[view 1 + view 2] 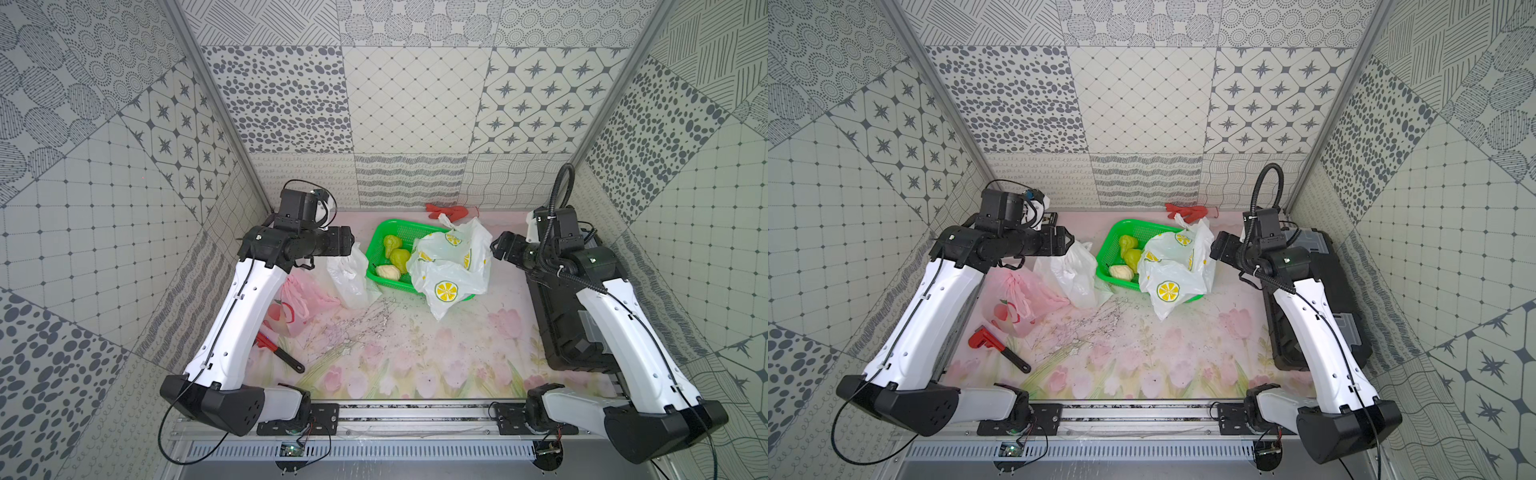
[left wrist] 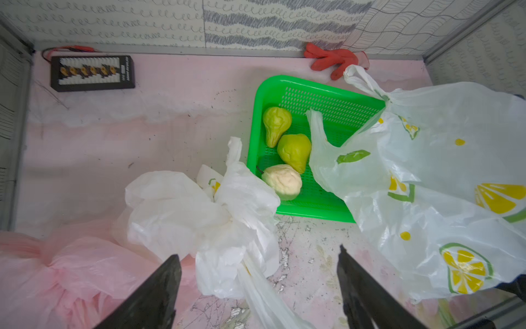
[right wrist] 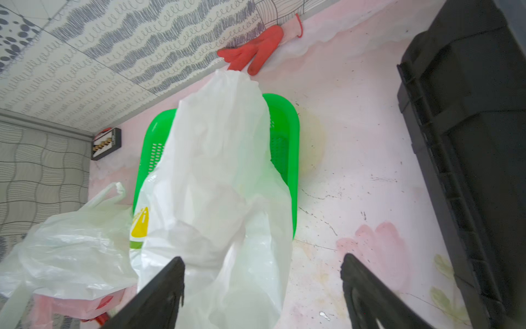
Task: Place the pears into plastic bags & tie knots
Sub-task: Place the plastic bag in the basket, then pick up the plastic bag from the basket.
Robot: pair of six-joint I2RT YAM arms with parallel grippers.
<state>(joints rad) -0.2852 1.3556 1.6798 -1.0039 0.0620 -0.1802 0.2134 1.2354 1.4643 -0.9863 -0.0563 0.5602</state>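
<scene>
A green basket (image 1: 384,227) at the back holds three pears: two green (image 1: 391,243) (image 1: 401,257) and one cream (image 1: 388,272). The lemon-print plastic bag (image 1: 451,266) lies over the basket's right part. A plain white bag (image 1: 351,278) stands left of the basket, and a pink bag (image 1: 296,308) lies further left, under my left arm. My left gripper (image 2: 259,253) hangs open above the plain white bag (image 2: 199,216). My right gripper (image 3: 263,256) is open beside the lemon bag (image 3: 216,176), with a fold of it between the fingers, unpinched.
A red glove (image 1: 449,211) lies against the back wall. A red-handled wrench (image 1: 279,352) lies front left, beside my left arm. A large black case (image 1: 573,316) fills the right side under my right arm. A small black box (image 2: 92,72) sits at the back left.
</scene>
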